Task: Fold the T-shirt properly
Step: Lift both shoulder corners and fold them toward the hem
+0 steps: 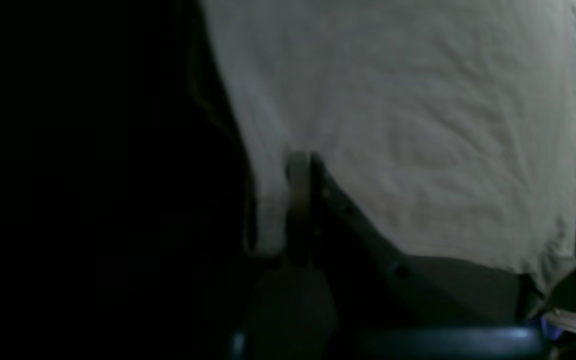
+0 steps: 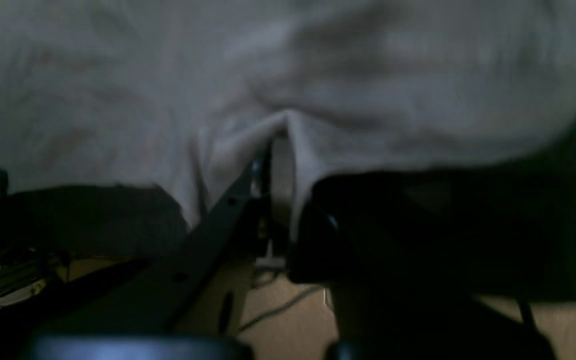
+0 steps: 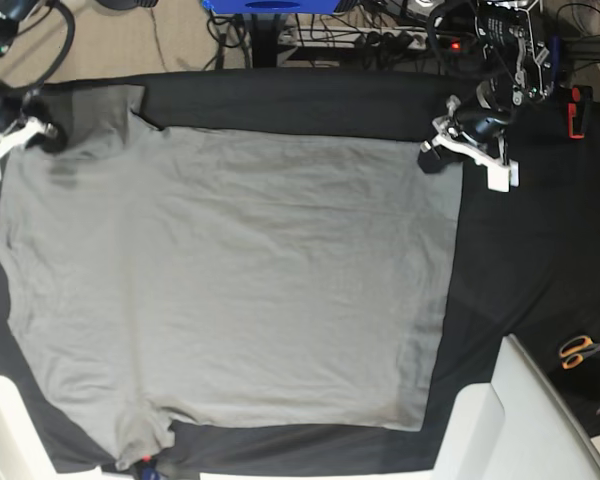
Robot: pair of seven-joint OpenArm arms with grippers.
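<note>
"Starting at the far left of the base view; what to see there?"

"Right gripper (image 2: 284,175), clenched on a pinch of the shirt (image 3: 230,270), near the shoulder end, by the look of it; cloth tented up around the fingertips in the wrist view; just beside that, what looks like a sleeve (image 3: 105,110), lying out toward the arms, with a bunched bit (image 3: 145,430) at the near edge, probably the other sleeve."

"And across the middle?"

"Nothing but broad grey shirt, spread fairly flat on the black cloth (image 3: 540,270); lightly rippled, with no fold to be seen across the body."

"Further right?"

"Left gripper (image 1: 288,200), also closed on shirt, at the far corner of what must be the hem end; a narrow strip caught between the tips; past that, scissors (image 3: 577,350) on the black cloth, well apart from the work."

"So, how much done?"

"Laid out and gripped at two places along the far side; not much more, to judge by the flat body; probably at the very start of the first long fold."

"And left to do?"

"Lift and bring the far side over; then likely the near side, sleeves tucked in; then halve lengthwise, and smooth."
</note>
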